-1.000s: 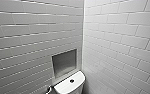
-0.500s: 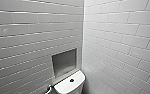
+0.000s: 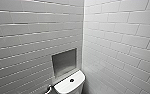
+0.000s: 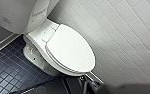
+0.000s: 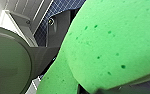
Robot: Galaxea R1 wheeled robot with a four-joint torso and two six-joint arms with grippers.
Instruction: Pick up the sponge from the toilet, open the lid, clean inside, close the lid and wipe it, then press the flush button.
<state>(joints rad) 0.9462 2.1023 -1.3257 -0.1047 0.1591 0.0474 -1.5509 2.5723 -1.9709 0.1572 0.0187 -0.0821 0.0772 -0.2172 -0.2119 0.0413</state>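
Note:
The bright green sponge [image 5: 111, 45] looms very close in the right wrist view, and my right gripper is shut on it. The white oval lid [image 4: 71, 48] lies down flat over the toilet bowl [image 4: 38, 58] in the left wrist view, which looks at it from above and to the side. My left gripper is shut and holds nothing. In the head view the small dark flush button [image 3: 71, 80] sits in the middle of the white tank cover [image 3: 64, 87], low in the picture.
A square recessed niche [image 3: 64, 62] is set in the tiled wall just behind the tank. White tiled walls [image 4: 121, 30] meet in a corner close beside the toilet. Dark blue small-tiled floor [image 4: 6, 75] lies on the toilet's open side.

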